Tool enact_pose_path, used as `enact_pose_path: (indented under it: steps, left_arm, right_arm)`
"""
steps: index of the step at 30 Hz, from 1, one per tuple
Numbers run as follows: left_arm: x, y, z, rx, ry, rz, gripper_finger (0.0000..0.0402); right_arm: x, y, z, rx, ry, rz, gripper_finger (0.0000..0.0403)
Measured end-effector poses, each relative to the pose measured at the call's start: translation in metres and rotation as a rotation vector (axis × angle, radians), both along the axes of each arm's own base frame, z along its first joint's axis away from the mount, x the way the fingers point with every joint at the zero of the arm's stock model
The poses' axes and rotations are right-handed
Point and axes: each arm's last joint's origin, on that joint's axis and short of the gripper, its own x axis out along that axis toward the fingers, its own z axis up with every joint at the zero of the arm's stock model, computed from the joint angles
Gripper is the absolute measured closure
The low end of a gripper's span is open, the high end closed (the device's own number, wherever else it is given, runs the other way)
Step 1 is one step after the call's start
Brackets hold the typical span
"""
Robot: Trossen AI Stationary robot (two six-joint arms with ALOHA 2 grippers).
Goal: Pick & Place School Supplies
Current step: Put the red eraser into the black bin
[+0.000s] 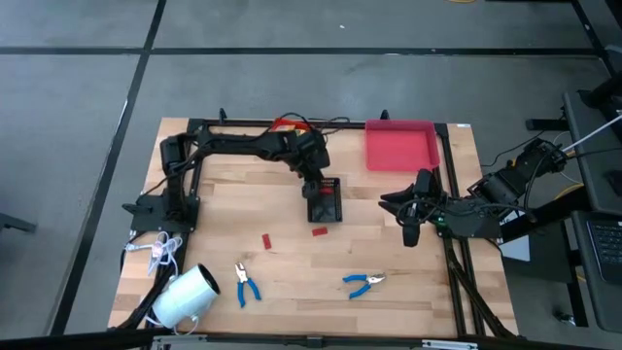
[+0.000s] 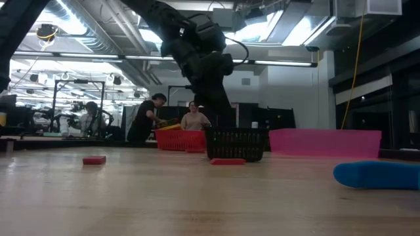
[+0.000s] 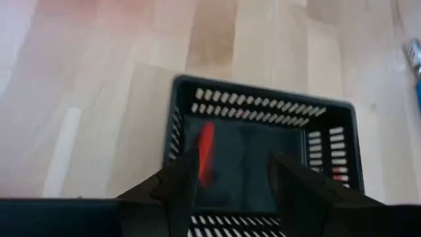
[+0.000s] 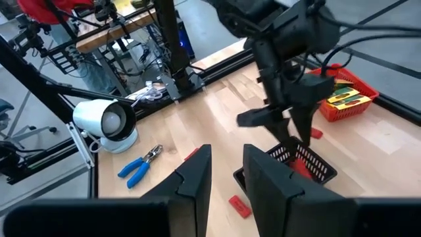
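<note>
Wooden bench [image 1: 243, 219], drop-off step at the black basket.

Nearest lie two blue-handled pliers [image 1: 246, 283], then loose red pieces [image 1: 265, 240]; farther on, the left claw [image 3: 230, 174] hangs spread and empty over the black mesh basket [image 1: 324, 199], one red piece inside. Right claw [image 4: 227, 172] waits, spread. Next: fetch another piece.

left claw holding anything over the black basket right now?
No. In the left wrist view the left claw hangs open above the black basket with nothing between its fingers; a red piece lies inside.
</note>
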Motion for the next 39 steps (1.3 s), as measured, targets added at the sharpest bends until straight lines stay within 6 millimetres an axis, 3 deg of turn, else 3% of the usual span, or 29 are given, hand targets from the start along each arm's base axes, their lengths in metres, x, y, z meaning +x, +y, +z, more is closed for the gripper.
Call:
enact_pose_path:
  steps: [5,11,16,21,25,32,39]
  left_arm:
    - [0.000,-0.002,-0.001,0.077,0.036,0.048,0.0226]
    - [-0.012,0.024,0.009,0.133,0.049,0.268,0.0235]
    - [-0.035,0.046,0.000,0.076,0.190,0.407,0.0278]
    - [-0.044,0.047,-0.012,0.204,0.263,0.244,0.0327]
    - [-0.043,0.045,-0.016,0.308,0.267,0.074,0.0344]
    - [-0.043,0.054,-0.016,0.292,0.203,0.007,0.0326]
    - [-0.041,0.057,-0.033,0.275,0.249,0.008,0.0306]
  right_arm:
    - [0.000,0.000,0.000,-0.004,-0.004,-0.011,0.0312]
    - [0.000,0.000,0.000,-0.002,-0.006,-0.015,0.0312]
    - [0.000,0.000,0.000,0.003,-0.008,-0.017,0.0312]
    - [0.000,0.000,0.000,0.006,-0.008,-0.018,0.0312]
    - [-0.001,0.000,0.000,0.023,-0.013,-0.021,0.0312]
    - [-0.004,0.004,0.000,0.041,-0.040,-0.053,0.0311]
    - [-0.007,0.007,0.001,0.023,-0.062,-0.079,0.0311]
